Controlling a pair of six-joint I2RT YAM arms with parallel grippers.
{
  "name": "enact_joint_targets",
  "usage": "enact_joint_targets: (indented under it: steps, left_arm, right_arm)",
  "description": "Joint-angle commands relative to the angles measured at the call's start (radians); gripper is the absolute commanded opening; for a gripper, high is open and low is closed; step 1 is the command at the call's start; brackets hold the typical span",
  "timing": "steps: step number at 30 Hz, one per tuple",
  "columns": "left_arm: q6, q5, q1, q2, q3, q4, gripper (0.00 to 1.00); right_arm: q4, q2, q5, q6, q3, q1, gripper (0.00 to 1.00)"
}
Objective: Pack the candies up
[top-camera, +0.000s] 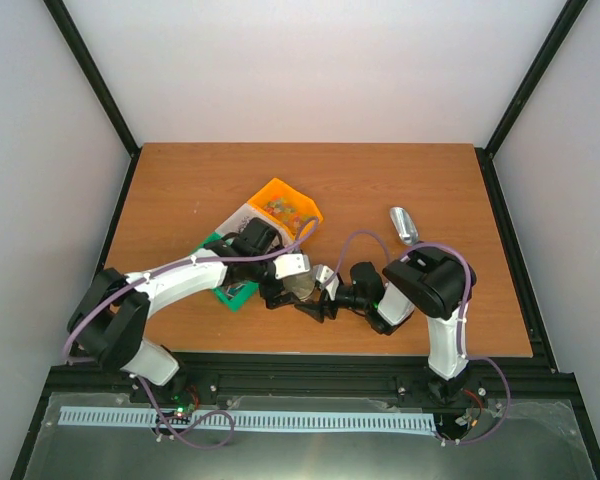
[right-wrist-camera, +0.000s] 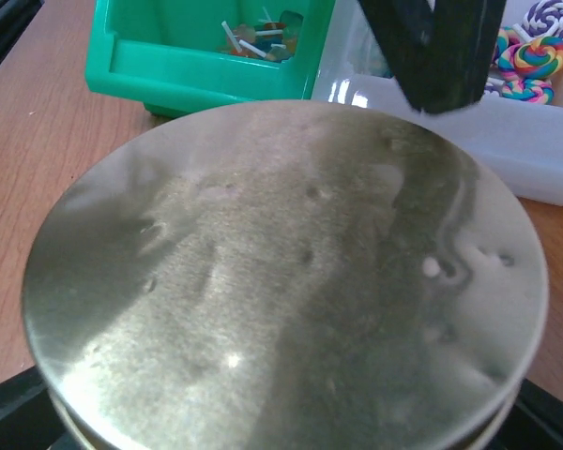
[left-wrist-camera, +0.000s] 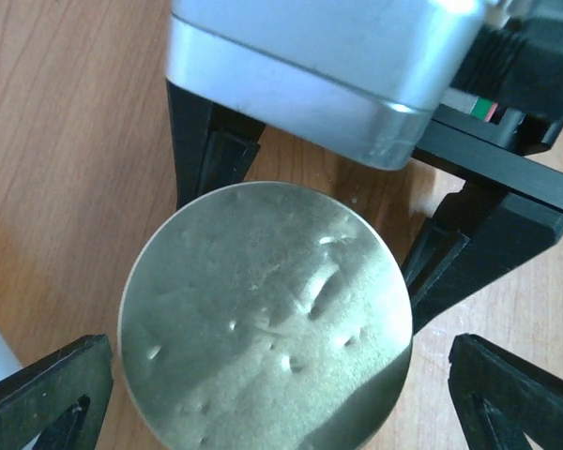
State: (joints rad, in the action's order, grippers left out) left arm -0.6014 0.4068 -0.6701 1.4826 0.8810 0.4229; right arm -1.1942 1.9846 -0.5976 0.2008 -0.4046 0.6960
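The candies are a heap of tiny loose pieces, red, orange and yellow mixed, lying in an orange bin. The bin sits behind the left pincer, out past its wrist. From overhead the single pieces are too small to tell apart.

Both pincers meet head-on around a round metal tin with a dull, dimpled silver top. The left pincer is spread wide, with a strip of bare table showing between the tin and one of its fingers. The right pincer straddles the tin from the opposite side, its fingers reaching the rim on both sides. Whether they squeeze it I cannot tell.

Ahead of the right pincer, beyond the tin, stands a green bin holding white sticks and coloured bits. Just beside it is a clear bin with swirl lollipops. The tin fills most of that wrist's view (the pincer's own fingers show only at the bottom corners). One black finger of the left pincer crosses in front of the clear bin. From above, the left arm lies over the green and clear bins. A silver scoop lies behind the right pincer, well apart.
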Motion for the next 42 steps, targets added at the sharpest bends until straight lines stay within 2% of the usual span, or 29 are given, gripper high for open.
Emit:
enact_joint_targets:
  steps: [1,6,12,15,18,21,25,28,32,34,37,42]
  left_arm:
    - [0.034,-0.002,-0.018,0.035,0.008,-0.05,0.99]
    - [0.053,-0.015,-0.02,0.062,0.019,-0.063,0.96]
    - [0.061,0.002,-0.021,0.083,0.031,-0.044,0.86]
    - [0.032,0.017,-0.021,0.078,0.032,-0.029,0.81]
    - [-0.077,0.051,-0.021,0.083,0.051,0.037,0.74]
    - [-0.246,0.094,-0.02,0.12,0.1,0.205,0.71]
    - [-0.53,0.159,-0.02,0.176,0.176,0.391,0.7]
    - [-0.615,0.166,-0.02,0.21,0.229,0.424,0.73]
    - [-0.416,0.13,-0.019,0.191,0.25,0.278,0.94]
    - [-0.279,0.064,-0.02,0.154,0.216,0.172,0.99]
    - [-0.148,-0.009,-0.019,0.088,0.175,0.11,1.0]
    - [0.014,-0.029,-0.02,0.021,0.081,0.015,1.0]
  right_arm:
    - [-0.073,0.022,0.013,-0.006,0.0,0.008,0.84]
    - [-0.073,0.021,0.02,-0.006,0.001,0.008,0.8]
    - [-0.072,0.025,0.02,-0.007,0.003,0.008,0.76]
    - [-0.071,0.028,0.011,-0.003,0.003,0.008,0.71]
    - [-0.069,0.02,-0.013,0.01,0.009,0.008,0.65]
    - [-0.062,0.009,-0.055,0.029,0.017,0.008,0.62]
    - [-0.062,0.005,-0.103,0.031,0.021,0.009,0.57]
    - [-0.064,0.011,-0.102,0.028,0.021,0.008,0.55]
    - [-0.069,0.009,-0.064,0.024,0.021,0.008,0.54]
    - [-0.071,0.012,-0.045,0.019,0.021,0.008,0.54]
    - [-0.078,0.019,-0.01,0.007,0.02,0.009,0.54]
    - [-0.087,0.022,0.032,-0.002,0.019,0.008,0.54]
